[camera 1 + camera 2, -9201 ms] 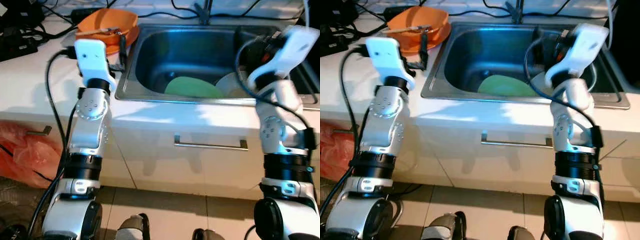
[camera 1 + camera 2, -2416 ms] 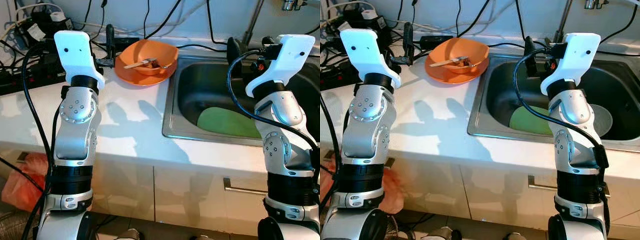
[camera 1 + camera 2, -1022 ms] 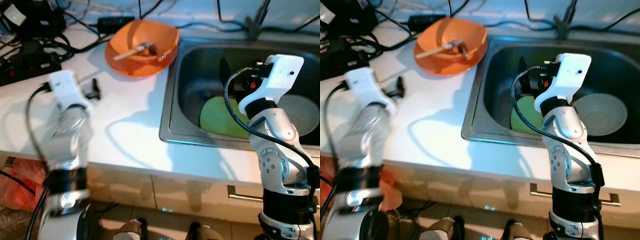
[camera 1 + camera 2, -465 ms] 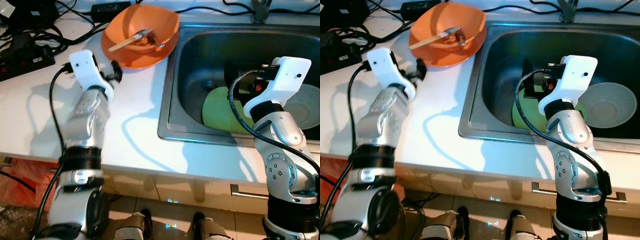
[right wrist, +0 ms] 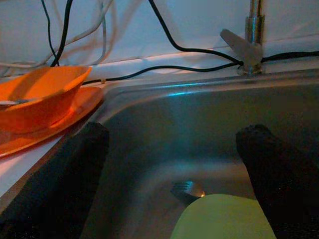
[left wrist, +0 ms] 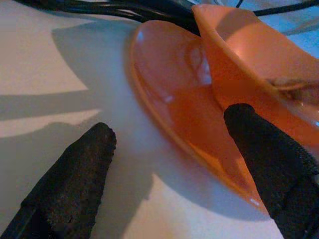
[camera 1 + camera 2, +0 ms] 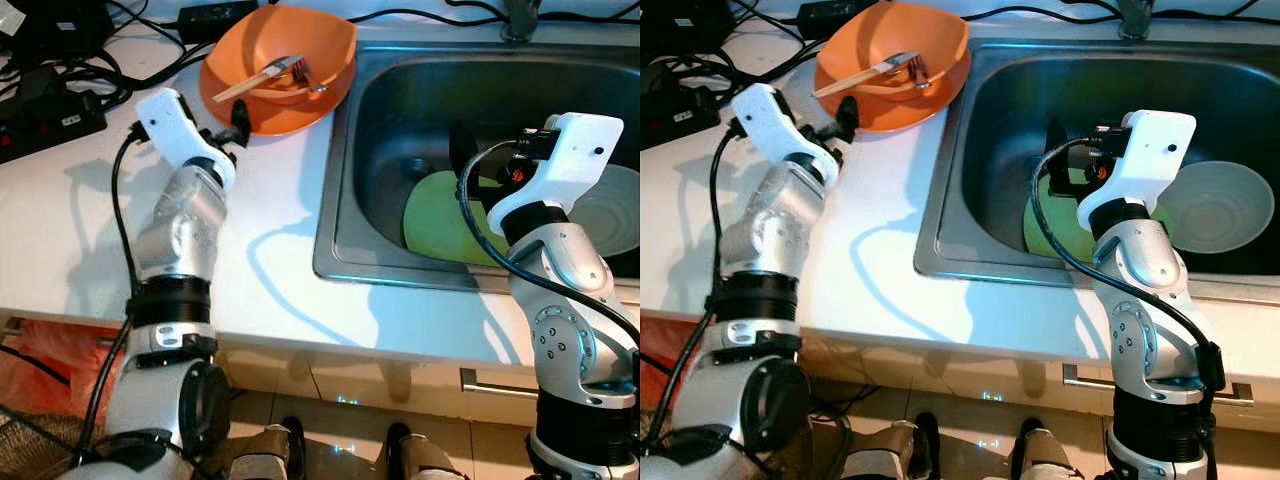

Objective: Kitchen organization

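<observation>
My left gripper (image 6: 164,144) has its two fingers spread, one fingertip (image 6: 87,149) over the white counter (image 7: 60,240), the other at the edge of the orange plate (image 6: 169,109) under the orange bowl (image 7: 290,60); half a second ago it stood slightly further from the plate. A fork (image 7: 270,75) lies in the bowl, with what may be a chopstick beside it. My right gripper (image 5: 174,149) hangs inside the steel sink (image 7: 970,140), fingers apart and holding nothing, much as it did half a second ago. Below it a green plate (image 5: 224,219) rests on the sink floor, next to a pale bowl (image 7: 1210,210). The tap (image 5: 249,40) stands behind the basin, and black cables (image 7: 60,70) cross the counter.
</observation>
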You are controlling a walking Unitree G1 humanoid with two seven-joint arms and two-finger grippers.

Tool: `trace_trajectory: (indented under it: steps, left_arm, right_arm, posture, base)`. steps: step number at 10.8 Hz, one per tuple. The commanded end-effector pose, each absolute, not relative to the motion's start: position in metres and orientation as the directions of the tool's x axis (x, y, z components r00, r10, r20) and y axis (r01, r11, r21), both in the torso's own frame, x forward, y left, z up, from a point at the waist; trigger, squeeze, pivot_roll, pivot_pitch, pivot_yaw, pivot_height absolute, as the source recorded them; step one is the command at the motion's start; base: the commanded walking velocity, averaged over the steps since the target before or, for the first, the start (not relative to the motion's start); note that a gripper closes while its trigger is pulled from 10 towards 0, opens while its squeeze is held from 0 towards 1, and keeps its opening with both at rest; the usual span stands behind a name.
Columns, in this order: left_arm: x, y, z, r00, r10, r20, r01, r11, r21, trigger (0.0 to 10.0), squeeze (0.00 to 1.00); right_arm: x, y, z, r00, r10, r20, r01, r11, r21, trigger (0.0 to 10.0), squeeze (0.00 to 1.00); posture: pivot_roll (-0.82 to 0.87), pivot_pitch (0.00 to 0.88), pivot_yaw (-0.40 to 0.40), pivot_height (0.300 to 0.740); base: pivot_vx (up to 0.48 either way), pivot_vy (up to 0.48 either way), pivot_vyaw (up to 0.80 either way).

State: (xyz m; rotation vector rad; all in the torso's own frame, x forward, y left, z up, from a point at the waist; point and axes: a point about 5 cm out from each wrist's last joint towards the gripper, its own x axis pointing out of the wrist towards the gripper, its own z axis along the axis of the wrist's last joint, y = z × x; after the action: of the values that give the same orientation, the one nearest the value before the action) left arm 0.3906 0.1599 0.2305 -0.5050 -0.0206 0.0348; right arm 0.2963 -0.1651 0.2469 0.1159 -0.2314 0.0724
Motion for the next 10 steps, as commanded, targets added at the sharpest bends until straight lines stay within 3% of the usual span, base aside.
trace_trajectory:
  steps: [1,8,10]
  left_arm:
    - [0.391,0.158,0.202,0.99,0.018,-0.142,-0.092,0.84,-0.535,10.0,0.0]
    - [0.397,0.174,0.196,0.926,0.119,-0.358,-0.195,0.963,-0.184,10.0,0.0]
    - [0.399,0.179,0.197,0.902,0.122,-0.414,-0.157,0.986,-0.052,10.0,0.0]
  right_arm:
    - [0.296,-0.164,0.252,0.967,0.065,0.247,-0.092,0.991,0.1,10.0,0.0]
    - [0.296,-0.164,0.254,0.966,0.06,0.251,-0.087,0.991,0.1,10.0,0.0]
    - [0.297,-0.163,0.254,0.966,0.063,0.25,-0.091,0.991,0.102,10.0,0.0]
  posture:
    - [0.0,0.259,0.089,0.74]
    - [0.01,0.259,0.101,0.74]
    - [0.01,0.257,0.103,0.74]
  base:
    - [0.0,0.0,0.0]
    - [0.0,0.0,0.0]
    - [0.0,0.0,0.0]
